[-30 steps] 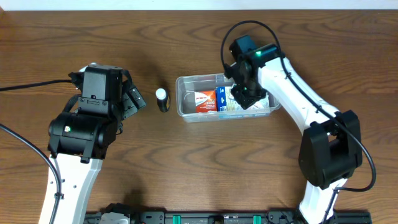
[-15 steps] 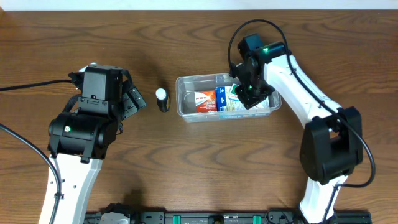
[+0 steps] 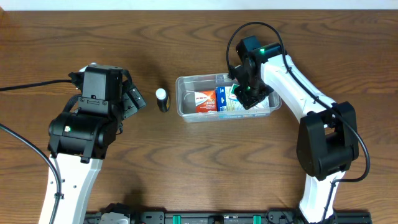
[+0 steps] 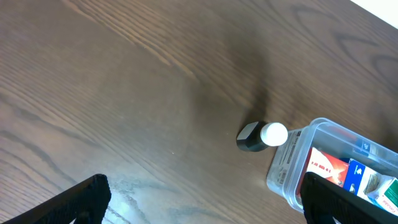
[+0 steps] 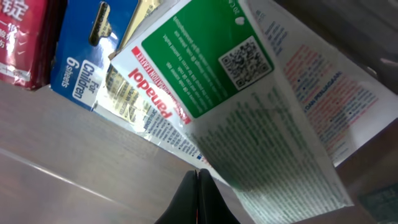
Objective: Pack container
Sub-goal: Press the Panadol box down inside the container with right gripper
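While right pincer [image 5: 198, 191] hangs closed over container [image 3: 184, 103], bottle [image 3: 162, 99] nearby

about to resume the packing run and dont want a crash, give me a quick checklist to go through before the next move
1. Container flat on the table, top open: ok.
2. Red box, blue box and green-and-white packet lie inside the container: ok.
3. Everything packed: not ok. The white-capped bottle sits on the table, just left of the container.
4. Left gripper open and empty, with the bottle in its view: ok.
5. Right gripper shut with nothing seen between the fingers: ok.
6. Right gripper clear of the packet below it: cannot tell.
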Available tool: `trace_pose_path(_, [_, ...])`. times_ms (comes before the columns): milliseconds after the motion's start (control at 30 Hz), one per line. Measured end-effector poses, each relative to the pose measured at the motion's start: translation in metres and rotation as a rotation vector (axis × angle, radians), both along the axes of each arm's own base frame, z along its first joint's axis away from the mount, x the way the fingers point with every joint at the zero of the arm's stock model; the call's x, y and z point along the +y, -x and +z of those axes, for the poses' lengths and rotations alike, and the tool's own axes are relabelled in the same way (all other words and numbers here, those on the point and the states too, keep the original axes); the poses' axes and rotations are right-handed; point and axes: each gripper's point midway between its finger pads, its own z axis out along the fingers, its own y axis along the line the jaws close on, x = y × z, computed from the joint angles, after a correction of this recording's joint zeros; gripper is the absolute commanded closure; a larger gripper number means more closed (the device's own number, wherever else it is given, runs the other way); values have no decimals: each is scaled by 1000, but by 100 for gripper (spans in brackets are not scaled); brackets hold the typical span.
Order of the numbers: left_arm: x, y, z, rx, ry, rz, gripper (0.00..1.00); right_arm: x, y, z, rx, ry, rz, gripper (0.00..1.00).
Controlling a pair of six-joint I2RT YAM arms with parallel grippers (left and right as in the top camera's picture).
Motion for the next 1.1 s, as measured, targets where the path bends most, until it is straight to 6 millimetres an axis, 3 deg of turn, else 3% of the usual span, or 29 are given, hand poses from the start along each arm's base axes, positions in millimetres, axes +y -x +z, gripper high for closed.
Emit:
trace_pose_path(767, [0,0,0,0,0,0,2,-8,-3,-2,-20,47,3,99])
trace_pose_path(1100, [0,0,0,0,0,0,2,-9,-17,-2,-78,59,0,99])
